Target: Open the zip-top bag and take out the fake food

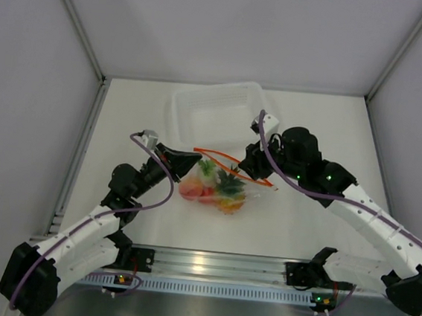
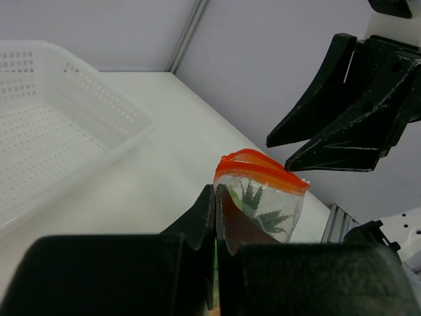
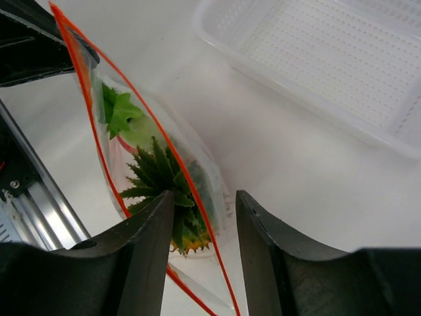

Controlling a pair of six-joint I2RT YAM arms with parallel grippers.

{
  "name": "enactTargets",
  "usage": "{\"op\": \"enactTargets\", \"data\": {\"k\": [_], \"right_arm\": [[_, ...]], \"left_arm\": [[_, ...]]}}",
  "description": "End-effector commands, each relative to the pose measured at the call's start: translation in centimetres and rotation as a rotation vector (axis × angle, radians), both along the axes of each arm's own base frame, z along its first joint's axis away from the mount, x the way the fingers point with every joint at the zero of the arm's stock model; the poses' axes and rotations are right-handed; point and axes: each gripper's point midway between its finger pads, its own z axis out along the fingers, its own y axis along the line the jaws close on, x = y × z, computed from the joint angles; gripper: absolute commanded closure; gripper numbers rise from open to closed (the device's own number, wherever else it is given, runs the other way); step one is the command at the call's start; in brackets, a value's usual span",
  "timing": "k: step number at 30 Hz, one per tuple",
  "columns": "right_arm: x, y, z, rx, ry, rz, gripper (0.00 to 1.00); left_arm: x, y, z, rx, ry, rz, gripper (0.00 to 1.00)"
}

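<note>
Left end effector [image 2: 216, 197]: jaws fully closed, pinching the left lip of the zip-top bag [image 1: 219, 185] just below its red-orange zip strip [image 2: 253, 164]. We see the film clamped between the fingers in the left wrist view.

Right end effector [image 3: 204, 197]: jaws partly apart and straddling the bag's right lip. The strip runs through the gap and neither pad visibly presses the film, so we see no grip.

Bag sits mid-bench between the two end effectors with its mouth gaping, the two orange edges spread apart.

Fake food is all inside the bag: pineapple [image 3: 187, 243] with dark green leaves right under the right fingers, a lighter green top [image 3: 122, 115] beyond it, and red and peach pieces [image 1: 196, 192] at the near-left end.

Left arm [image 1: 84, 228] rises from the near-left base, elbow bent, wrist pointing right. Right arm [image 1: 370, 214] comes in from the near right, forearm angled far-left, wrist tipped down at the bag.

White perforated tray [image 1: 201, 101] sits on the bench [image 1: 316, 228] just beyond the bag.
</note>
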Motion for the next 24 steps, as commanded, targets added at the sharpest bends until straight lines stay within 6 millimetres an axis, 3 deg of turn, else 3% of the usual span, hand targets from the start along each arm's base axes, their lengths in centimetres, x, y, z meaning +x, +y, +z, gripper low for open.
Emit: {"op": "enactTargets", "data": {"k": [1,5,9,12,13,16,19,21,22,24], "right_arm": [[2.4,0.1,3.1,0.051,-0.094,-0.054,0.57],[1.7,1.4,0.7,0.010,-0.011,0.034,0.57],[0.5,2.4,-0.6,0.017,0.040,0.116,0.65],[0.3,2.2,-0.9,0.009,0.050,0.116,0.80],[0.3,2.0,-0.7,0.004,0.048,0.110,0.91],[0.6,0.4,0.3,-0.010,0.035,0.016,1.00],[0.8,-1.9,2.4,-0.013,0.005,-0.103,1.00],[0.6,-3.3,2.3,-0.044,0.030,-0.161,1.00],[0.5,-3.7,3.2,-0.034,0.023,-0.178,1.00],[0.5,-4.6,3.6,-0.024,0.042,-0.247,1.00]], "left_arm": [[-0.7,-0.3,3.0,-0.027,-0.114,-0.038,1.00],[-0.4,-0.6,3.4,-0.029,-0.115,-0.043,1.00],[-0.2,-1.3,4.6,-0.034,-0.132,-0.077,1.00],[0.1,-1.9,4.8,-0.034,-0.126,-0.106,1.00],[0.3,-2.1,5.5,-0.039,-0.135,-0.110,1.00],[1.8,-2.5,5.2,-0.044,-0.092,-0.088,1.00],[3.6,-3.0,4.9,-0.044,-0.025,-0.063,1.00],[4.2,-3.5,4.4,-0.036,0.018,-0.074,1.00],[4.8,-3.9,4.0,-0.029,0.045,-0.075,0.99],[5.5,-4.3,4.4,-0.036,0.080,-0.079,0.89]]}}
